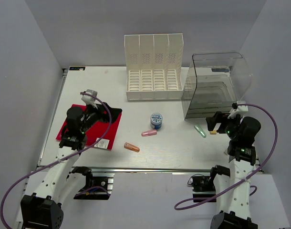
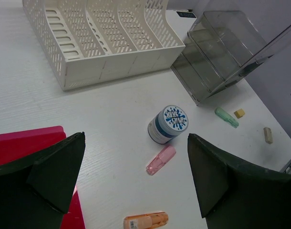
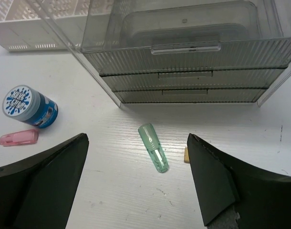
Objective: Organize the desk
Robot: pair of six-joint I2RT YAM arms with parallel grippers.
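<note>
While two robot arms wait at the near edge of a white table (image 1: 183, 148), a scatter of small items lies on it between them. A silvery rail (image 1: 150, 169) runs along the table's near edge.

On the left, the left arm (image 1: 77, 125) reaches over a red folder (image 1: 113, 132) lying flat near the table's left side. The left jaws are spread wide apart and hold nothing.

Right of the folder, a small orange plastic piece (image 1: 131, 147) lies on its side. A pink one (image 1: 149, 133) lies a little farther back. Just behind the pink piece stands a round blue tub (image 1: 156, 119), upright, with a blue-and-white printed lid.

At the far edge, near the middle, sits a cream file rack (image 1: 154, 67) with four slots and perforated walls.

To its right stands a smoked clear drawer unit (image 1: 214, 86). The right wrist view shows three drawer fronts, all flush. A green plastic piece (image 1: 200, 130) lies near the front of the drawers, apart from them. A small tan block (image 1: 213, 132) lies just right of the green piece.

The left wrist view also shows a beige piece (image 2: 268, 135) farther right, near the table's edge.

At far right, the right arm (image 1: 241, 136) hangs over this corner. The right jaws are wide apart and empty, and the green piece lies on the table below the gap between them.
</note>
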